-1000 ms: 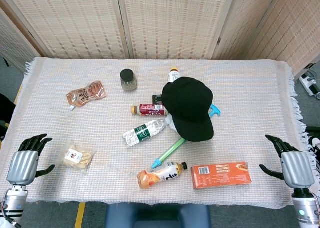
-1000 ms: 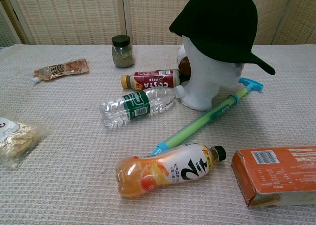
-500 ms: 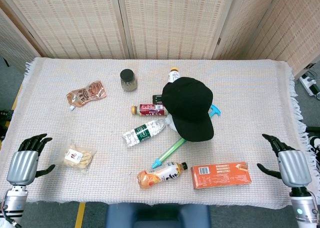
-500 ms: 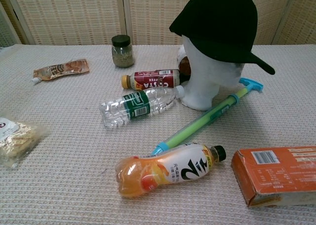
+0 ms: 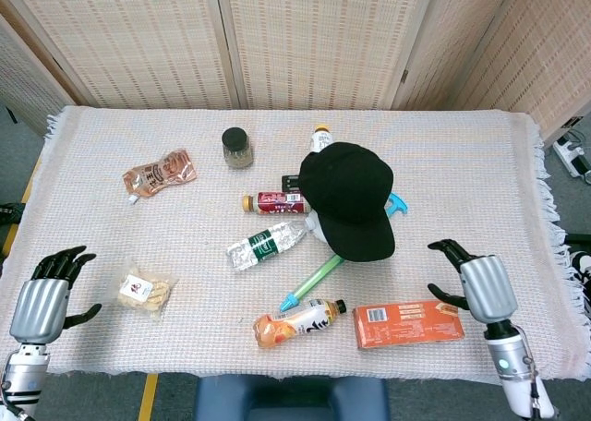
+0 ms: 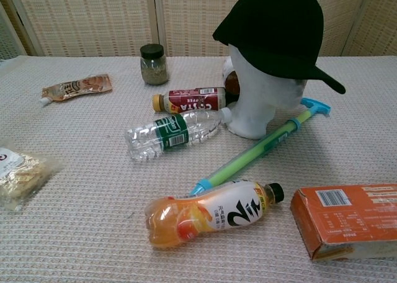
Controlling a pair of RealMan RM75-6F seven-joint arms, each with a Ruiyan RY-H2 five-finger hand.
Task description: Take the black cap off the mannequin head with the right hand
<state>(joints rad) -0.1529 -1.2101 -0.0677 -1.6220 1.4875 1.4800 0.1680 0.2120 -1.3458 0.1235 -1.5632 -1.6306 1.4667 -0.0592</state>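
Note:
The black cap sits on the white mannequin head near the middle of the table, its brim pointing toward the front right. My right hand hovers open at the table's front right, apart from the cap and just behind the orange box. At the front left corner my left hand is open and holds nothing. Neither hand shows in the chest view.
Around the head lie a clear water bottle, a red Costa bottle, a green-blue stick tool and an orange juice bottle. A jar, a snack pouch and a cracker packet lie to the left.
My right hand has moved left and a little away from the front edge, toward the orange box and the cap. The left hand and all objects stay put.

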